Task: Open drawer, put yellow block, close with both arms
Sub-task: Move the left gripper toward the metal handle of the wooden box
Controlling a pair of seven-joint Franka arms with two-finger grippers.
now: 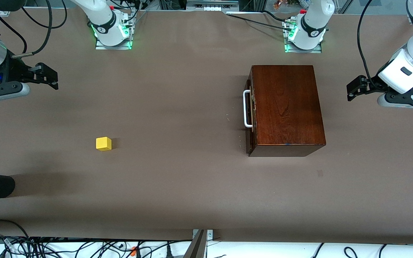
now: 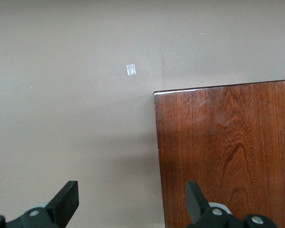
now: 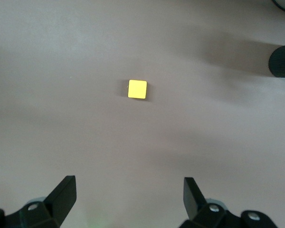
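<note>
So the wooden box (image 1: pixel 287 107) sits right of center in the front view, dark reddish-brown, polished, with grain you can see across the top. Its drawer (image 1: pixel 251 111) looks shut, front flush with the box, and the white U-shaped handle (image 1: pixel 247 108) sticks out toward the middle of the frame. The yellow block (image 1: pixel 103 143) is a tiny bright cube, plain faces, sitting alone on the brown tabletop (image 1: pixel 177 186) in the lower left part of the frame, well apart from the box and a bit nearer the camera than the handle.

Fingers: the right gripper (image 1: pixel 48 76) hangs at the upper left edge of the front view, and in its wrist view the two black fingers (image 3: pixel 64 194) are spread wide with nothing between them, the block showing well clear of them in mid-frame. The left gripper (image 1: pixel 355 87) hovers at the right edge, just off the box's end. Its fingers (image 2: pixel 67 199) are also spread wide, empty, one over bare tabletop and one over the box's top, touching nothing.
</note>
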